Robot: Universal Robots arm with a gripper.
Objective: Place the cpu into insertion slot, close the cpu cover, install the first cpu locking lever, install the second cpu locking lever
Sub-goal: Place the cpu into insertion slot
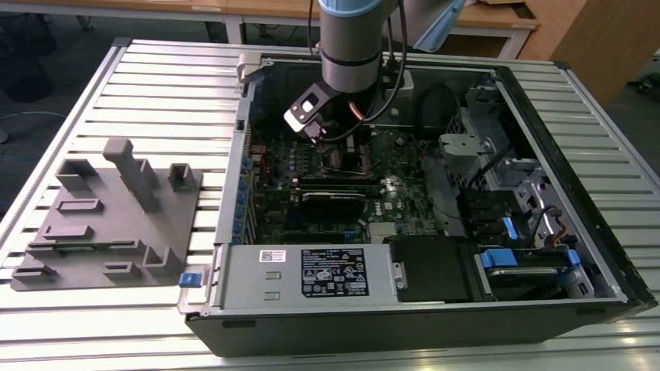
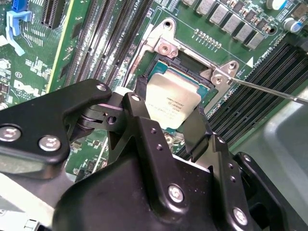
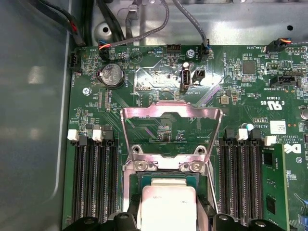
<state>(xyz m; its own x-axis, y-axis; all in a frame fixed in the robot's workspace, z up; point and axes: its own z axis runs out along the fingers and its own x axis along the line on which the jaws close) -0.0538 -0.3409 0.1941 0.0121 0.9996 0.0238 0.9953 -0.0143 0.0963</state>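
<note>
Slatted metal worktop (image 1: 124, 69) carries an open computer case (image 1: 413, 328) lying on its side, and my arm reaches down into it over the green board. My gripper (image 2: 168, 110) is clenched on the cpu (image 2: 172, 103): in the second wrist view one black finger (image 2: 144, 120) lies against one edge of the chip and its partner against the opposite edge, the grey metal top showing between them. The cpu sits directly over the insertion slot (image 2: 190, 72), roughly square to the slot's dark frame; whether it is fully seated or a shade above the contacts I cannot tell. Beyond the slot, in the first wrist view, the cpu cover (image 3: 171, 107) is swung open and leans away from it, hinged at the slot's far edge. A thin wire locking lever (image 2: 269, 89) runs off from one corner of the slot, unlatched. Long black memory slots (image 3: 94, 178) flank the insertion slot on both sides. I judge the chip light, rigid and smooth-edged, so a grip on the edges alone could slip if it slackens; the slot's contacts underneath look fragile, so the hold belongs on the two opposite edges, kept level, never on the underside.
</note>
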